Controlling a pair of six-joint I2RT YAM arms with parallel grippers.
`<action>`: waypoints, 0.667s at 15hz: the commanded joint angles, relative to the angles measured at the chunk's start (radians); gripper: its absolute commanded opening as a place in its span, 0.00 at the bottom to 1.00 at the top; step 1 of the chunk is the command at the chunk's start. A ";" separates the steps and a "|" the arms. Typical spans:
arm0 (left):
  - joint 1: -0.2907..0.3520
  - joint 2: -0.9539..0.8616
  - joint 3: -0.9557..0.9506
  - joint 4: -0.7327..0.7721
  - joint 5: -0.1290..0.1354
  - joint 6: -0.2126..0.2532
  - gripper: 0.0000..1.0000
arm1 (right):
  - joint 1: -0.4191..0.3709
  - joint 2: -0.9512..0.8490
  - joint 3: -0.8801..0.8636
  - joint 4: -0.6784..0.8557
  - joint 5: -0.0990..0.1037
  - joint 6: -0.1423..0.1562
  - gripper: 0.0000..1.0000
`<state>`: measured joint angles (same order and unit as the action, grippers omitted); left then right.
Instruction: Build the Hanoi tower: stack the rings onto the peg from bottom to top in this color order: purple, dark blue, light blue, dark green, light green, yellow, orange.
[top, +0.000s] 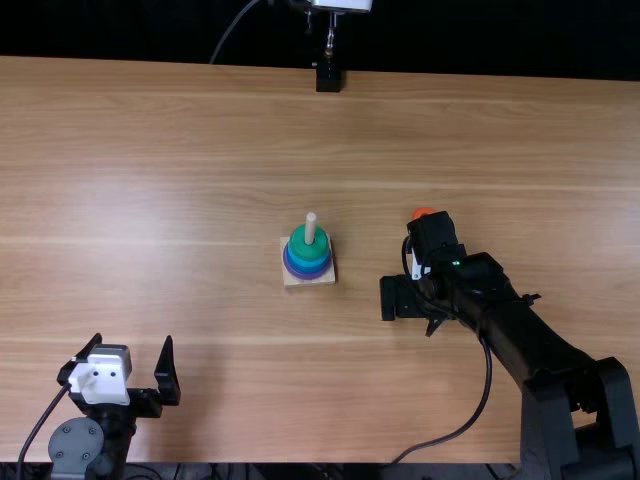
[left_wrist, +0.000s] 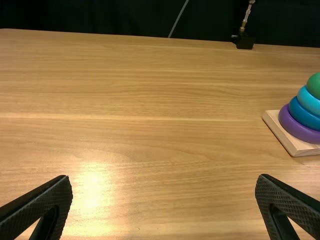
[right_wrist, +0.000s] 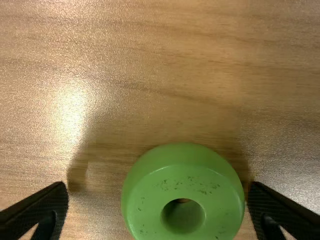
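Looks across a light brown worktop (left_wrist: 150, 140), glaring at lower left. Has a wooden base (left_wrist: 281, 136) at right, bearing, from bottom up, purple (left_wrist: 294, 127), dark blue (left_wrist: 301, 113), light blue (left_wrist: 307, 102) and dark green (left_wrist: 314, 85) rings. Parts black fingers (left_wrist: 42, 205) widely across the lower corners.

Table (top: 180, 160): light brown, streaked with darker and paler grain. Base (left_wrist: 287, 140) and peg (top: 310, 228) are left in pale wood tone. Solid colours are seen on purple ring (left_wrist: 295, 128), dark blue ring (left_wrist: 301, 115), light blue ring (left_wrist: 308, 102), dark green ring (left_wrist: 314, 86), orange ring (top: 423, 211). Light green ring (right_wrist: 147, 200) is marked with dark specks. Left gripper (top: 133, 342): black fingers (left_wrist: 46, 198), finely cross-hatched.
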<state>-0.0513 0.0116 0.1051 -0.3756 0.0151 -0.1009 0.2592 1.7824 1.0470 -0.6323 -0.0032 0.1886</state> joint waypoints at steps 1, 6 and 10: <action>0.005 -0.012 -0.105 -0.079 0.013 0.016 1.00 | 0.003 0.015 -0.018 -0.002 0.011 0.012 0.32; 0.005 -0.012 -0.105 -0.079 0.013 0.014 1.00 | 0.008 0.006 -0.019 0.002 0.012 -0.003 0.00; 0.005 -0.012 -0.105 -0.079 0.013 0.014 1.00 | 0.051 -0.063 0.151 -0.028 0.009 -0.006 0.00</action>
<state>-0.0513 0.0116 0.1047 -0.3756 0.0151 -0.1005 0.2832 1.7767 1.1431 -0.6735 0.0055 0.1814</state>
